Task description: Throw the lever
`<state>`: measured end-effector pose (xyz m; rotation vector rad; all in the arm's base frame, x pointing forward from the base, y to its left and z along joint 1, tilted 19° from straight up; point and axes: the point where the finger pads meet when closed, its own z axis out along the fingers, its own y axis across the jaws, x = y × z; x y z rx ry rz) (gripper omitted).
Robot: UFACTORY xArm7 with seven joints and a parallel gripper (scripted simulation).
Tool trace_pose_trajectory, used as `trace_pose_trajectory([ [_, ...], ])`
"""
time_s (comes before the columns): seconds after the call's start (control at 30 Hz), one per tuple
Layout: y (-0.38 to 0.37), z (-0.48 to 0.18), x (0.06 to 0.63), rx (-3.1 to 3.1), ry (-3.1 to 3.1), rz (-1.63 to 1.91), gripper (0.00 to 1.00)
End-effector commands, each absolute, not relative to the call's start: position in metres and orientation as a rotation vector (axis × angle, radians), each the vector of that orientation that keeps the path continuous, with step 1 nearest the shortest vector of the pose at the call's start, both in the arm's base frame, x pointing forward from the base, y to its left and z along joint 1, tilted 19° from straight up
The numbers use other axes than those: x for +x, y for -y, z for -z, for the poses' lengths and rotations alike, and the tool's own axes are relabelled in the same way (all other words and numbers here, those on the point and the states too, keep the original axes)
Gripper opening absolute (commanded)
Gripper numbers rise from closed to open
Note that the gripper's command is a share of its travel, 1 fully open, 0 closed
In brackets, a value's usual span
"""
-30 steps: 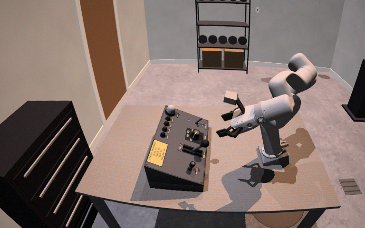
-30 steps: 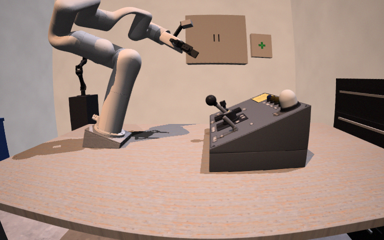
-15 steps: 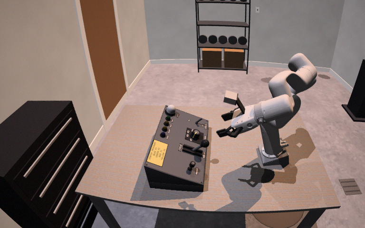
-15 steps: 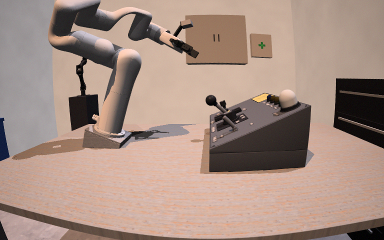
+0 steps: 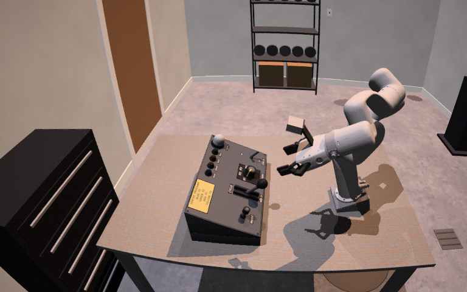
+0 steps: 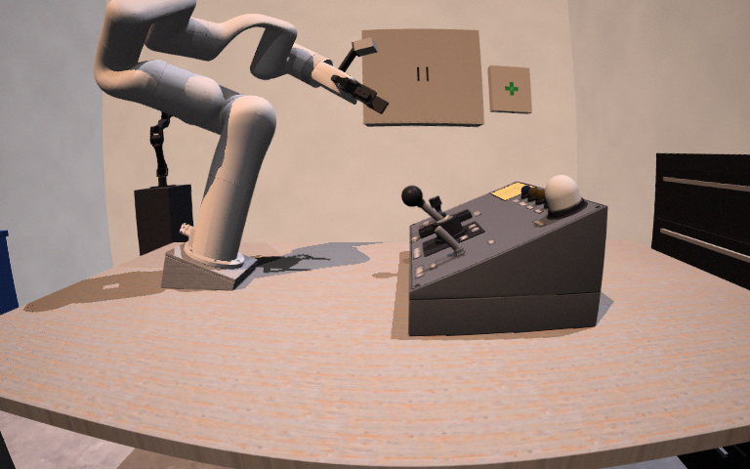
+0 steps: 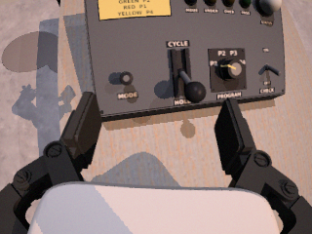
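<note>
A dark grey sloped console [image 5: 227,191] stands on the wooden table; it also shows in the exterior view [image 6: 503,260] and the wrist view [image 7: 182,46]. Its lever with a black ball knob [image 5: 261,183] [image 6: 411,195] [image 7: 195,93] sits in a slot, leaning to the end away from the CYCLE label [image 7: 177,45]. My gripper [image 5: 287,159] [image 6: 367,94] [image 7: 159,109] is open and empty. It hovers high above the table beside the console, on the lever's side, apart from it.
The console also carries a rotary knob [image 7: 226,70], a small toggle [image 7: 265,73], a small joystick [image 7: 127,78], a row of dark buttons [image 7: 217,0], a white dome [image 7: 269,3] and a yellow label [image 7: 133,2]. A black drawer cabinet [image 5: 48,202] stands to the left of the table.
</note>
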<state>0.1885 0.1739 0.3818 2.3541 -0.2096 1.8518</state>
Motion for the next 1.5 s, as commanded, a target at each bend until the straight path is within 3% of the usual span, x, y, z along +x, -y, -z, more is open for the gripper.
trace_pose_trajectory([
  [0.0,-0.1745,-0.3828,0.1880,2.356,0.209,-1.854,1.00],
  [1.47,-0.1734,-0.3889,0.1945,2.359,0.198,-1.857,1.00],
])
